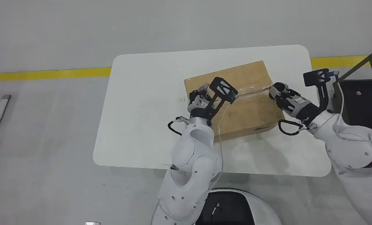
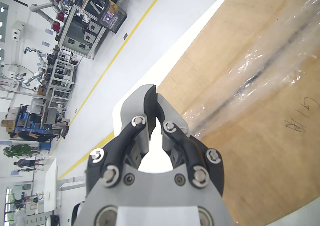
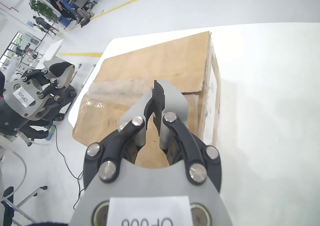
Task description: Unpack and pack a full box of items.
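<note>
A closed cardboard box [image 1: 244, 79] lies on the white table [image 1: 145, 109], its top seam sealed with clear tape [image 2: 262, 67]. My left gripper [image 2: 153, 93] is shut with nothing between its fingers. It sits at the box's end nearer the table's middle, just off the spot where the tape folds over the edge; in the top view the left gripper [image 1: 199, 100] is there too. My right gripper [image 3: 157, 87] is shut and empty above the opposite end of the box [image 3: 155, 62], close to the seam. It shows in the top view as the right gripper [image 1: 275, 92]. Across the box stands the left gripper [image 3: 60, 69].
The box takes up the table's middle and right; bare tabletop [image 3: 262, 87] lies around it, with the widest stretch on the left. A yellow floor line [image 1: 52, 74] runs behind the table. A dark frame [image 1: 356, 94] stands off the table's right edge.
</note>
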